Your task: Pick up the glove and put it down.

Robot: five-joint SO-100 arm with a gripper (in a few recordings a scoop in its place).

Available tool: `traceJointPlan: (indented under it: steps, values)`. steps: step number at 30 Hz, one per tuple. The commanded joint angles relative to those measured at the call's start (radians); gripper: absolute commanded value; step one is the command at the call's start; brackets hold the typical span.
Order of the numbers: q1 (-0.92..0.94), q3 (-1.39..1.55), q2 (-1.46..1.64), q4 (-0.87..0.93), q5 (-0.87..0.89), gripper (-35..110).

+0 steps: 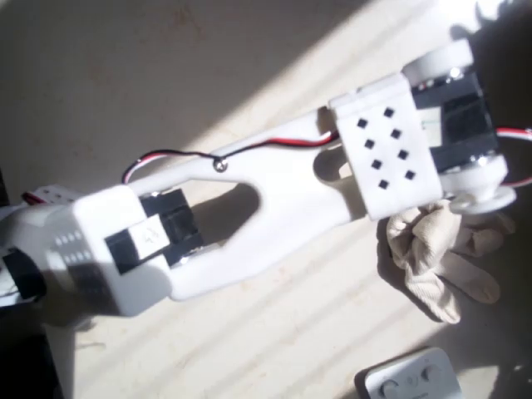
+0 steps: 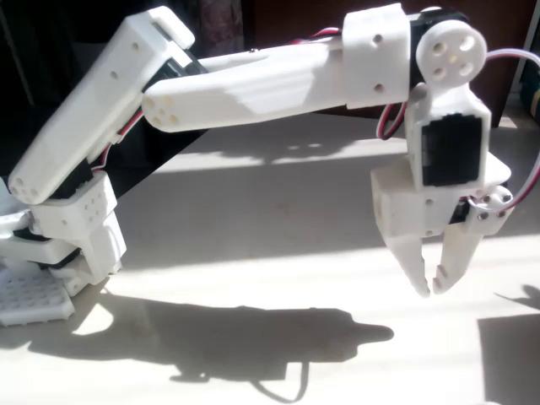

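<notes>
- Hanging above the pale surface (image 2: 253, 253) in the fixed view, my jaws (image 2: 430, 283) point downward with their tips nearly touching, a narrow sliver between them and nothing gripped there
- Lying flat on the surface, the glove (image 1: 436, 253) sits in the overhead view just below my wrist housing, its stubby fingers splayed toward the right and lower right; part of it is tucked under my wrist, so I cannot tell from that view how close my tips are to the fabric
- I judge this pose as a hover right by the glove: my forearm (image 1: 274, 199) reaches out across the surface so the wrist ends up almost directly over the crumpled cuff end
- With the tips this close together, I would need to widen them before I could take a fold of the knit
- Near the bottom edge of the overhead view a grey device (image 1: 411, 382) with round buttons lies below the glove, apart from it and not in my path
- Hard sunlight and my own shadow (image 2: 253, 337) stripe the surface, which blurs the glove's edges
</notes>
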Motion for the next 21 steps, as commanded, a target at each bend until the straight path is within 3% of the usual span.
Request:
traceJointPlan:
  steps: [1,21]
  values:
    - [-0.005,-0.018,0.011,-0.008,-0.005,0]
    - [-0.006,-0.017,0.035,-0.006,-0.003,0]
